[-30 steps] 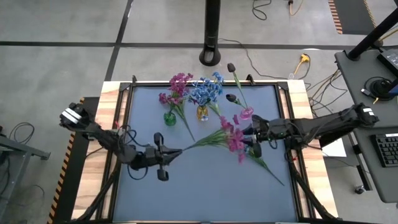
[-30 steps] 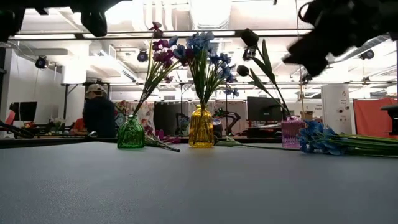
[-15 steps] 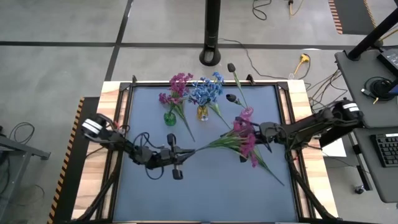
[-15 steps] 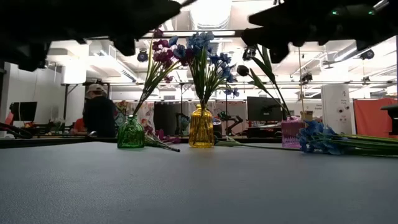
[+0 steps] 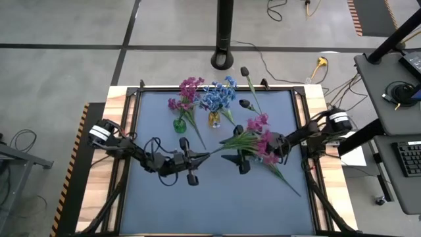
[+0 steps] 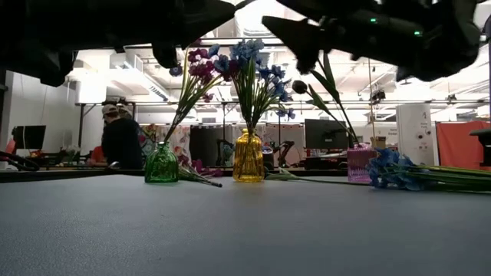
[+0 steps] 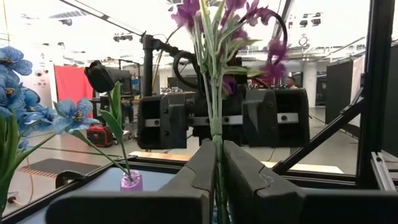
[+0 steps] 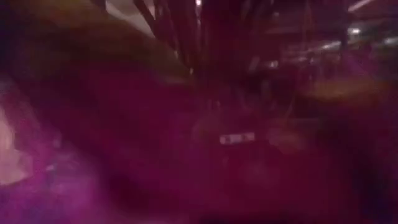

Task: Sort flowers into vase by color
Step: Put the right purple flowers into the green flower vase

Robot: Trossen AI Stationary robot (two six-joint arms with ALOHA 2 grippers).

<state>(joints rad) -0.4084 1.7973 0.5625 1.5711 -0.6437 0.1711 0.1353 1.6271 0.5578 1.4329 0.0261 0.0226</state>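
Handover in progress, judged from the layout — one magenta sprig spanning the gap between both arms.

- Left gripper (image 5: pixel 195 158): front-left of mat centre, dark fingers pressed together on the thin green stem end; confirmed in left wrist view, stem rising straight out of the shut jaws.
- Magenta sprig (image 5: pixel 253 140): long axis running from the left jaws rightward and slightly back, blossom end toward the right arm. Wiry plastic stem, narrow green leaves, soft ruffled fabric clusters. Held off the mat, by the look of it.
- Right gripper (image 5: pixel 240 160): at the leafy blossom end, jaws spread, nothing pinched as far as can be told; right wrist view filled by magenta blur, so petals sit hard against that camera. Nearer arm to the bloom; left arm alone carrying.
- Blue sprig (image 6: pixel 395 170): lying flat on the mat, right side.
- Green vase (image 5: pixel 179 124): small faceted glass, magenta sprigs upright inside — likely destination, lying back and left of the held stem.
- Yellow vase (image 5: pixel 214 120): amber glass, blue clusters.
- Pink vase (image 5: pixel 261 119): small, dark tulip buds on tall stems.
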